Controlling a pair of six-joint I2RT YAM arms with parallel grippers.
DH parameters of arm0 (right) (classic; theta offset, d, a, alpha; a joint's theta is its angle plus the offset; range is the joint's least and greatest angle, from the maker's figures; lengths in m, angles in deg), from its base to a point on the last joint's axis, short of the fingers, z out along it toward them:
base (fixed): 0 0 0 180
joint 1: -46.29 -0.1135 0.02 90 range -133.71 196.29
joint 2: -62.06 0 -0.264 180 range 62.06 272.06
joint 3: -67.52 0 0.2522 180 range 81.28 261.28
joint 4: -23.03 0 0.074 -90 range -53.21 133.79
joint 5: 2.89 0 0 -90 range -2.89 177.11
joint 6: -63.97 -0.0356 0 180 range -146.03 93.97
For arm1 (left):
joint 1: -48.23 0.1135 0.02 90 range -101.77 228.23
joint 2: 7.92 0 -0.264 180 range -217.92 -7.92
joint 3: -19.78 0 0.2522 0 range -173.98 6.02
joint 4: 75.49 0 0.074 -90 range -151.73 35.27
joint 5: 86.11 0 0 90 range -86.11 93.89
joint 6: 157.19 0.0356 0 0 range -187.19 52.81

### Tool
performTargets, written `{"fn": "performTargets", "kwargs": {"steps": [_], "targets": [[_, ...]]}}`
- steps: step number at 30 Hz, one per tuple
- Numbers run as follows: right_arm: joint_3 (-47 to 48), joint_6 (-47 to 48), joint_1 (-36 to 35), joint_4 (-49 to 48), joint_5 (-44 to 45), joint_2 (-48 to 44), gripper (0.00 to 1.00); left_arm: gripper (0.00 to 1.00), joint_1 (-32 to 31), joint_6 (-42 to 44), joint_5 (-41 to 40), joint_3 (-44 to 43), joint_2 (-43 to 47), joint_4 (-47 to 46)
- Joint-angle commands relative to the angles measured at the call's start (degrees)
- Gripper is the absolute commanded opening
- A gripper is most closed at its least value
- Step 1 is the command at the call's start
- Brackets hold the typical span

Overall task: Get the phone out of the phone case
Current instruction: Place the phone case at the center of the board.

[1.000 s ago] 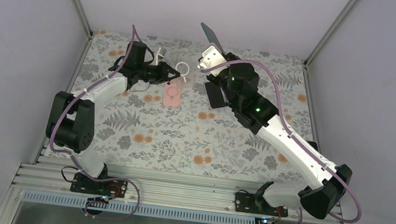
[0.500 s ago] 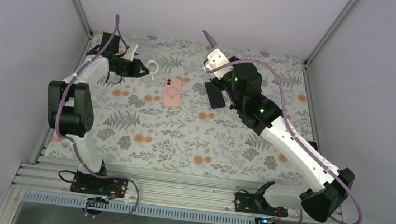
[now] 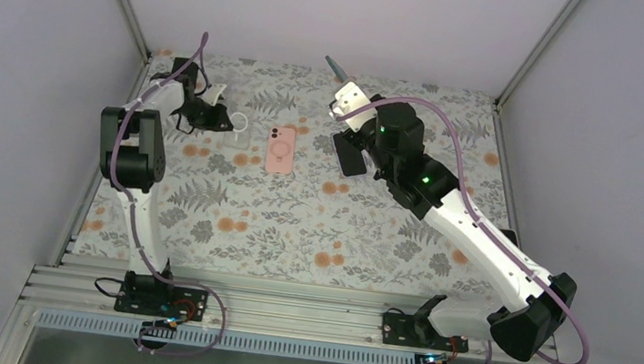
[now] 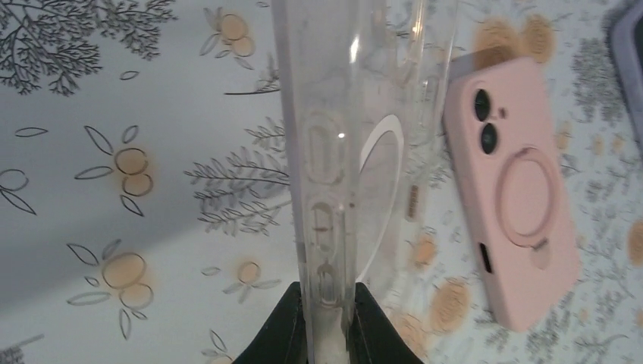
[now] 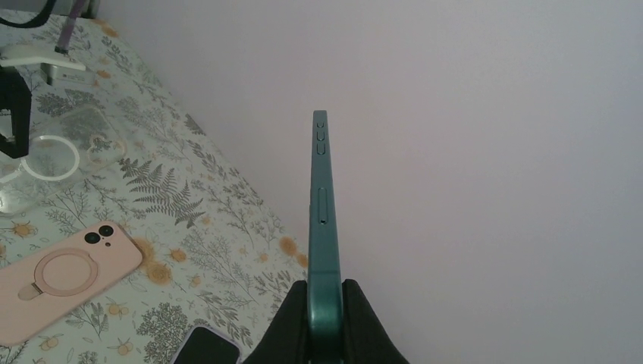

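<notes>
The phone (image 5: 322, 212) was a slim teal handset, out of its case and clamped at its lower end in the right hand (image 5: 324, 299). It showed edge-on, side buttons visible, raised above the far middle of the table (image 3: 295, 225) and pointing toward the back wall. The phone case (image 4: 356, 152) was empty: clear plastic with a white ring on its back, gripped by one edge in the left hand (image 4: 330, 303) over the table's far left part, well apart from the phone.

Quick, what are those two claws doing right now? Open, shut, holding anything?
Left gripper: shut on the clear phone case.
Right gripper: shut on the teal phone, held on edge.
</notes>
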Motion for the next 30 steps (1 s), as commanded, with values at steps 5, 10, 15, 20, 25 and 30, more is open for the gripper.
{"fn": "performTargets", "kwargs": {"steps": [5, 10, 15, 20, 25, 30], "targets": [[-0.76, -1.35, 0.30, -3.01, -1.08, -1.04, 0.04, 0.03, 0.45, -0.18, -6.14, -5.97, -7.09, 0.82], [-1.12, -1.44, 0.33, -3.09, -1.32, -0.85, 0.04, 0.08, 0.43, -0.52, -12.39, -7.49, -9.79, -0.28], [-1.22, -1.48, 0.28, -3.09, -1.36, -0.52, 0.04, 0.22, 0.34, -1.21, -16.64, -6.97, -10.57, -0.99], [-0.98, -1.93, 0.26, -2.79, -1.61, -0.33, 0.04, 0.35, 0.21, -1.72, -19.08, -7.15, -10.57, -1.13], [-1.00, -1.81, 0.26, -2.54, -2.23, -0.46, 0.04, 0.51, 0.47, -2.67, -18.52, -7.09, -7.65, -1.16], [-0.89, 1.21, 0.28, -4.61, -1.02, -0.17, 0.04, 0.70, 0.60, -5.15, -11.37, -4.02, 3.69, -5.70]]}}
